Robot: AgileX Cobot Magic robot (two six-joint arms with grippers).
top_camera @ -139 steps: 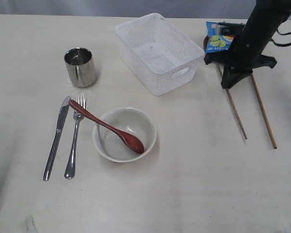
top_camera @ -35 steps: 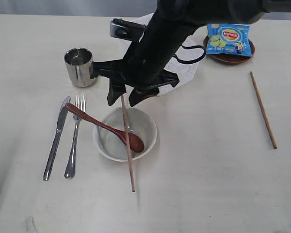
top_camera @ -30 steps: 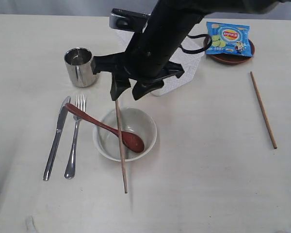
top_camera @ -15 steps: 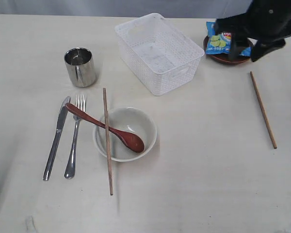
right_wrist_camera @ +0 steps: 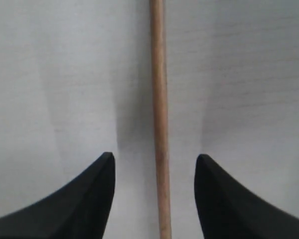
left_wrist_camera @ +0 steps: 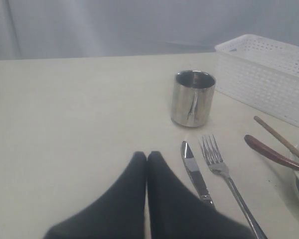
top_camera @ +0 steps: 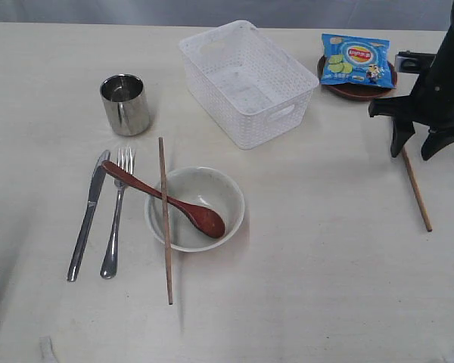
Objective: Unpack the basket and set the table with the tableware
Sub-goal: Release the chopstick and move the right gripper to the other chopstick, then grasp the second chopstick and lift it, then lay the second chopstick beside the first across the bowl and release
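Observation:
My right gripper (top_camera: 418,147) stands open over the far end of a wooden chopstick (top_camera: 417,190) lying on the table (top_camera: 325,287); in the right wrist view the chopstick (right_wrist_camera: 159,114) runs between the two fingers, apart from both. The other chopstick (top_camera: 165,219) lies across the off-white bowl (top_camera: 219,189) beside the red-brown spoon (top_camera: 166,198). The knife (top_camera: 87,215) and fork (top_camera: 115,215) lie left of the bowl, with the steel mug (top_camera: 125,103) behind them. The white basket (top_camera: 246,79) stands empty. My left gripper (left_wrist_camera: 147,155) is shut with nothing in it, high over the table.
A blue chips packet (top_camera: 356,59) rests on the small brown plate (top_camera: 359,91) at the back right, close behind my right arm. The basket (left_wrist_camera: 264,74) and mug (left_wrist_camera: 192,97) also show in the left wrist view.
My right gripper let go of the first chopstick across the bowl, swung back to the right side and came down open over the second chopstick.

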